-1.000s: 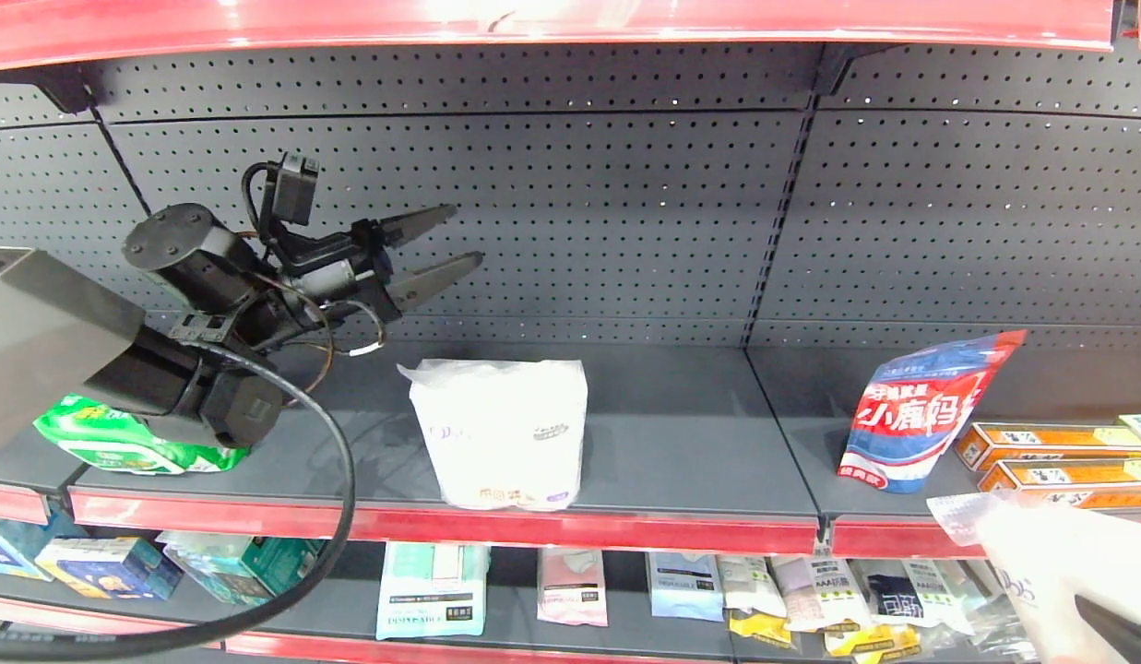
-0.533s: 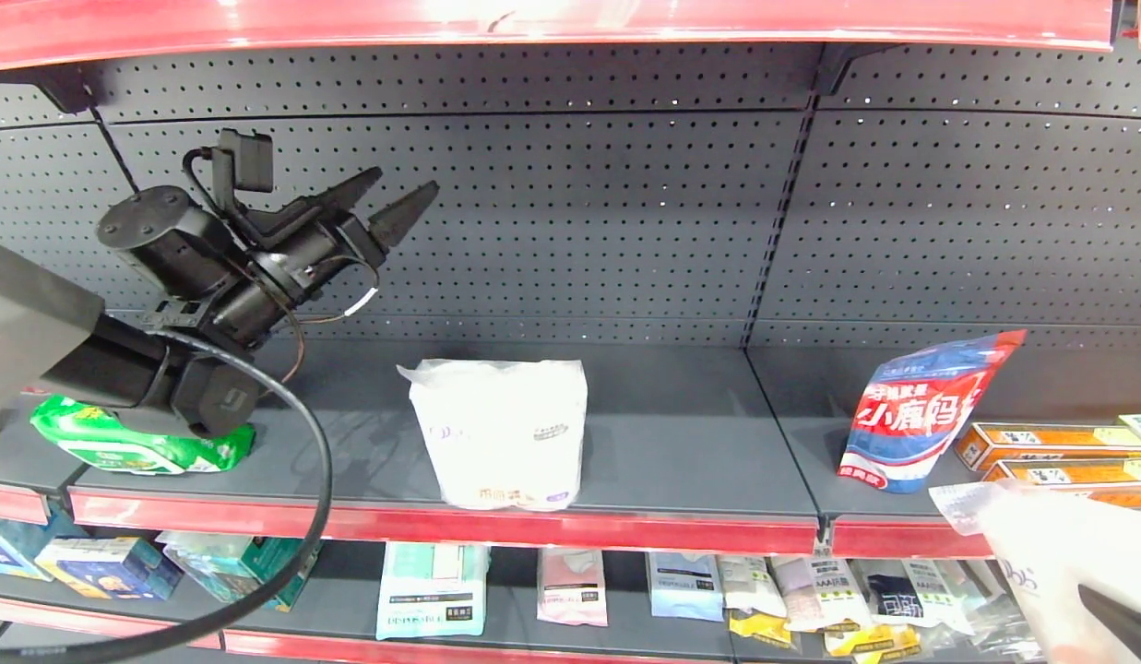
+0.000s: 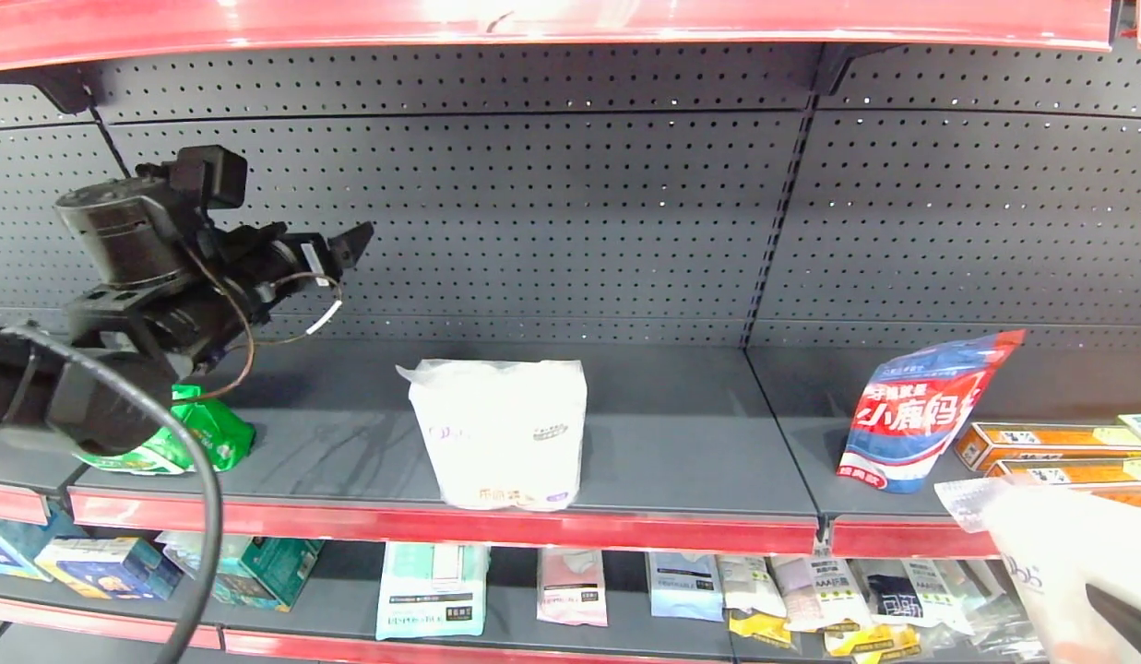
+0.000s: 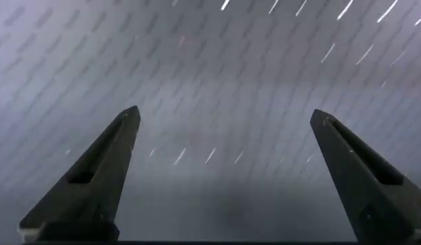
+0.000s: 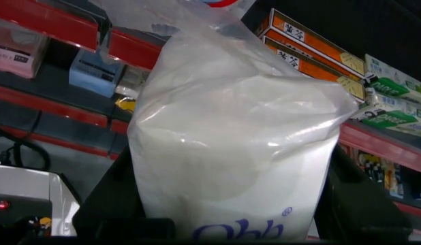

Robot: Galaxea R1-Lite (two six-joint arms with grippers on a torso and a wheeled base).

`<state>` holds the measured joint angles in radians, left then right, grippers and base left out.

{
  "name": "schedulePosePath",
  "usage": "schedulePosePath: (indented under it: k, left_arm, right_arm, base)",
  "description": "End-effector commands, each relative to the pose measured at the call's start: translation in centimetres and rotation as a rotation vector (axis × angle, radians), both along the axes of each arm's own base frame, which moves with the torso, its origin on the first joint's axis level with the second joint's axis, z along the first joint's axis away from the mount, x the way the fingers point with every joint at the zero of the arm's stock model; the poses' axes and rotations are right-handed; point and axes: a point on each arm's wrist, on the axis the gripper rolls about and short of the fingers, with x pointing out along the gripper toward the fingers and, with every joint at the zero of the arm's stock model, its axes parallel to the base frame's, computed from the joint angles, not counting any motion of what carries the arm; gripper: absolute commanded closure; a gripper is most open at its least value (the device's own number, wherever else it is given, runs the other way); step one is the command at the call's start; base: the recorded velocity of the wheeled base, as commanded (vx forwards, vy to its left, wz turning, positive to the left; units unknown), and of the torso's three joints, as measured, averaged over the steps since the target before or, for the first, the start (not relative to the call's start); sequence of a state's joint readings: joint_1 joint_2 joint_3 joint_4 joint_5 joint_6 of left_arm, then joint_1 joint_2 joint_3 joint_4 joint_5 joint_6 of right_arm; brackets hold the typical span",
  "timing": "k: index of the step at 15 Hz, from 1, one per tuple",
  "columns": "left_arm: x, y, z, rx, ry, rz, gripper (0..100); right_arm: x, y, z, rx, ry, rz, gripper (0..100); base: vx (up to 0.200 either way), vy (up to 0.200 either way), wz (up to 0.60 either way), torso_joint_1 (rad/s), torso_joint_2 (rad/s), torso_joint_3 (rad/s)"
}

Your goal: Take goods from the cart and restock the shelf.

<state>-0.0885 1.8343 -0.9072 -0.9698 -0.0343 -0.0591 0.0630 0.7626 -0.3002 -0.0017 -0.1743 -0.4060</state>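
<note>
A white tissue pack (image 3: 501,433) stands upright on the grey shelf (image 3: 681,443), near its front edge. My left gripper (image 3: 349,247) hangs above the shelf's left part, up and to the left of that pack and near the pegboard back wall. Its fingers (image 4: 101,170) are open with nothing between them. At the lower right, in front of the shelf, my right gripper (image 5: 231,204) is shut on a second white tissue pack (image 3: 1059,563), whose clear plastic top (image 5: 231,102) points toward the shelves.
A green wipes pack (image 3: 206,433) lies at the shelf's left end behind my left arm. A blue and red pouch (image 3: 921,410) and orange boxes (image 3: 1050,443) stand on the right. The lower shelf (image 3: 616,590) holds several small packets. Bare shelf lies on both sides of the white pack.
My left gripper has swung left and back from above the shelved white pack, turning as it went. The pack in my right gripper has risen slightly.
</note>
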Motion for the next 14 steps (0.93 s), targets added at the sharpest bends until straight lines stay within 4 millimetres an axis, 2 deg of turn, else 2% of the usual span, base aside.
schedulePosePath:
  k: [1,2,3,4,6,7,8,9,11,14]
  left_arm:
    - [-4.6,0.5,0.7,0.036,0.034,0.024,0]
    - [-7.6,0.1,-0.2,0.042,0.07,-0.03,0]
    - [-9.0,0.1,-0.4,0.044,0.08,-0.071,0]
    - [-11.5,0.1,-0.8,0.063,0.09,-0.143,0]
    - [-14.0,0.4,-1.6,0.116,0.109,-0.166,0]
    - [-17.0,0.7,-2.7,0.15,0.121,-0.164,0]
    - [-18.6,0.9,-2.9,0.157,0.111,-0.166,0]
    - [-19.6,1.0,-3.0,0.157,0.111,-0.166,0]
    - [-23.0,1.4,-2.7,0.169,0.154,-0.169,0]
    - [-28.4,1.9,-2.6,0.178,0.265,-0.234,0]
  right_arm:
    - [-0.3,0.0,0.1,0.003,-0.022,0.002,100]
    - [-0.4,0.0,0.3,0.008,-0.035,0.013,100]
    - [-0.4,0.0,0.3,0.013,-0.037,0.023,100]
    - [-0.6,0.1,0.3,0.019,-0.041,0.035,100]
    - [-0.6,0.1,0.2,0.027,-0.039,0.053,100]
    - [-0.6,0.1,0.3,0.03,-0.041,0.062,100]
    - [-0.6,0.1,0.4,0.029,-0.046,0.064,100]
    - [-0.6,0.2,0.5,0.031,-0.05,0.077,100]
    - [-1.2,0.3,0.1,0.054,-0.053,0.17,100]
    - [-1.3,0.4,0.1,0.048,-0.056,0.188,100]
  base:
    - [0.0,0.0,0.0,0.0,0.0,0.0]
    - [0.0,0.0,0.0,0.0,0.0,0.0]
    - [0.0,0.0,0.0,0.0,0.0,0.0]
    - [0.0,0.0,0.0,0.0,0.0,0.0]
    - [0.0,0.0,0.0,0.0,0.0,0.0]
    - [0.0,0.0,0.0,0.0,0.0,0.0]
    - [0.0,0.0,0.0,0.0,0.0,0.0]
    - [0.0,0.0,0.0,0.0,0.0,0.0]
    - [0.0,0.0,0.0,0.0,0.0,0.0]
    - [0.0,0.0,0.0,0.0,0.0,0.0]
